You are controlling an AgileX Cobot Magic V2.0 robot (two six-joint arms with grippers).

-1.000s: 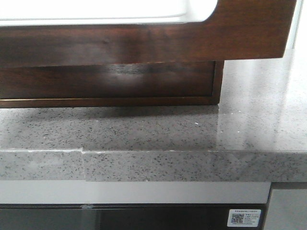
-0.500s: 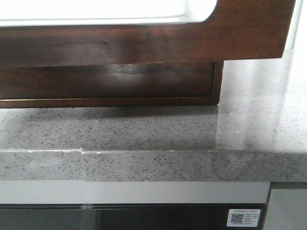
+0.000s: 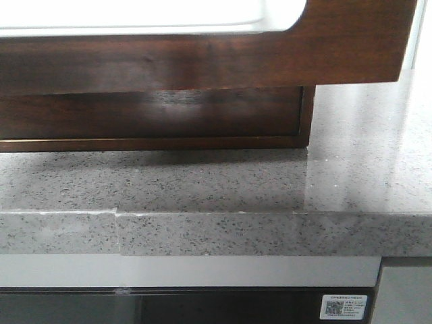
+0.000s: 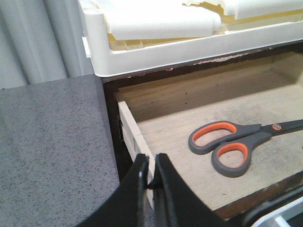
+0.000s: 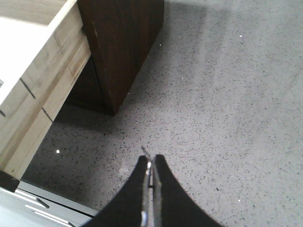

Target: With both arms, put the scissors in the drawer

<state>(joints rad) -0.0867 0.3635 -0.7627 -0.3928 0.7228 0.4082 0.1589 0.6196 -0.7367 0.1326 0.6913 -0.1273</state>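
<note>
The scissors [image 4: 236, 142], grey with orange handle insides, lie flat on the light wooden floor of the open drawer [image 4: 189, 118]. The drawer's dark reddish-brown front [image 3: 202, 61] with its whitish rounded area fills the top of the front view. My left gripper [image 4: 151, 163] is shut and empty, over the drawer's pale side wall [image 4: 135, 137] near its front corner. My right gripper [image 5: 150, 161] is shut and empty above the speckled grey counter [image 5: 227, 104], to the side of the drawer's pale side [image 5: 42, 90]. Neither gripper shows in the front view.
A white tray [image 4: 165, 42] with foam pieces sits on top of the dark cabinet [image 5: 123, 42]. The grey speckled counter [image 3: 202, 182] runs under the drawer, with its front edge [image 3: 202, 233] near. A grey curtain [image 4: 38, 38] hangs behind.
</note>
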